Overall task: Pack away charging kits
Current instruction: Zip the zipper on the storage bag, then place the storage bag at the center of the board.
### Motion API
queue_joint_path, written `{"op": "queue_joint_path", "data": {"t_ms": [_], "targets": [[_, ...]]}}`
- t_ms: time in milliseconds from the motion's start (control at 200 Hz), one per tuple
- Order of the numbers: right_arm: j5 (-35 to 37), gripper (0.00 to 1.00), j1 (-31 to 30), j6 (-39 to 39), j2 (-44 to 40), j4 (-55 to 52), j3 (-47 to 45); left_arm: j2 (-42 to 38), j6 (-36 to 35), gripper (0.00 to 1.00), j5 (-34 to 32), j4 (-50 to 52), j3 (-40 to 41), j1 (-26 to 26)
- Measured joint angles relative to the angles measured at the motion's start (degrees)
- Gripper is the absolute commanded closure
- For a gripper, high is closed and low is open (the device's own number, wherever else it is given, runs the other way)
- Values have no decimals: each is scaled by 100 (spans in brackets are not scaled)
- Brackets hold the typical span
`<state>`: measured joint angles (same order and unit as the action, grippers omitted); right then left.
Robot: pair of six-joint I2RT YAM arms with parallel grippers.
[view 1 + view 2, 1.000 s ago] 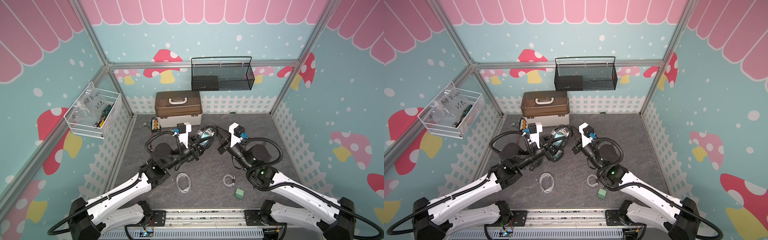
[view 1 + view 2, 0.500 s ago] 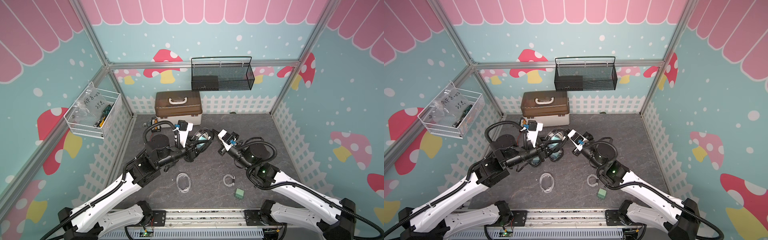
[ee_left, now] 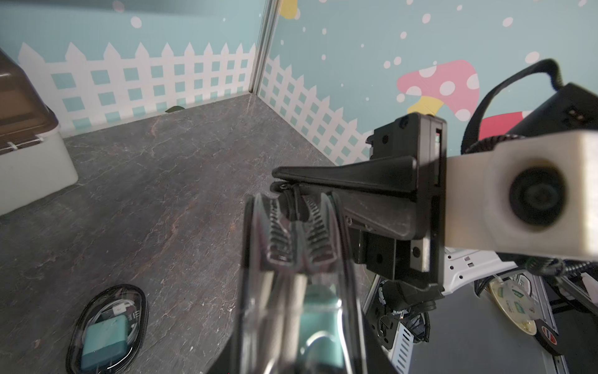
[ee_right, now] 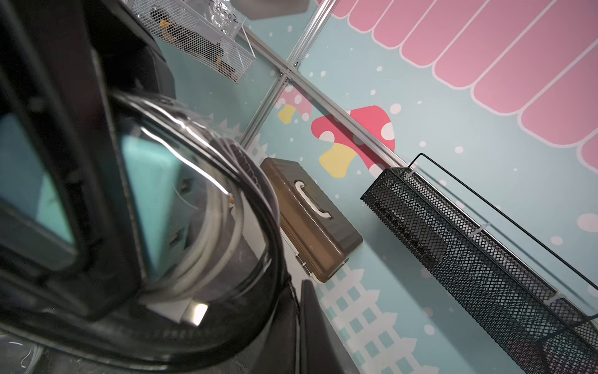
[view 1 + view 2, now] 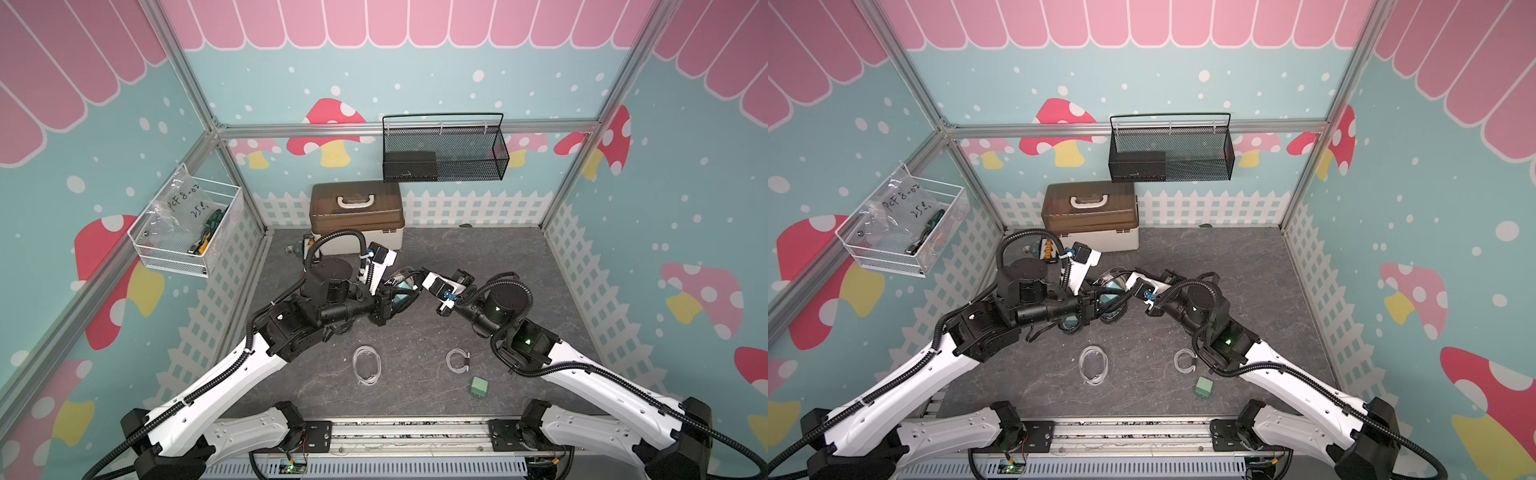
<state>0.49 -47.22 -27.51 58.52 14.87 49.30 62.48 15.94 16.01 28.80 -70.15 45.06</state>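
A clear oval pouch (image 5: 404, 286) (image 5: 1113, 291) with a black rim hangs above the floor's middle, a teal adapter (image 4: 145, 194) and white cable inside. My left gripper (image 5: 387, 302) (image 3: 291, 343) is shut on the pouch's body (image 3: 291, 259). My right gripper (image 5: 419, 276) (image 4: 301, 323) is shut on the zipper pull (image 3: 284, 187) at the pouch's far end. A second, filled pouch (image 3: 106, 327) (image 5: 1069, 324) lies on the floor under the left arm. Two loose white cables (image 5: 366, 365) (image 5: 457, 360) and a loose teal adapter (image 5: 478, 386) lie near the front.
The brown-lidded white box (image 5: 356, 216) stands at the back wall, with a black board with yellow connectors (image 5: 1047, 249) beside it. A black mesh basket (image 5: 442, 153) hangs on the back wall and a white wire basket (image 5: 187, 232) on the left wall.
The right wrist has dropped and shifted left, closer to the pouch. The left arm's elbow has swung back and its wrist has flattened out. The pouch has stayed about where it was.
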Motion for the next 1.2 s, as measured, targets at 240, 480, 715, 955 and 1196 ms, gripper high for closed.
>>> {"op": "queue_joint_path", "data": {"t_ms": [240, 480, 715, 955, 1196], "targets": [[-184, 100, 114, -79, 28, -299, 44, 404, -59, 100, 160, 323, -170, -4], [-179, 100, 219, -92, 358, -605, 238, 719, -81, 100, 22, 442, -188, -59], [-225, 63, 216, 249, 378, -483, 291, 776, 37, 100, 17, 225, 208, -308], [282, 31, 199, 846, -251, 168, -262, 1274, 778, 100, 11, -706, 1209, -916], [1615, 11, 197, 1843, -861, 247, -1209, 2444, 2256, 100, -160, -2627, 1504, -743]]}}
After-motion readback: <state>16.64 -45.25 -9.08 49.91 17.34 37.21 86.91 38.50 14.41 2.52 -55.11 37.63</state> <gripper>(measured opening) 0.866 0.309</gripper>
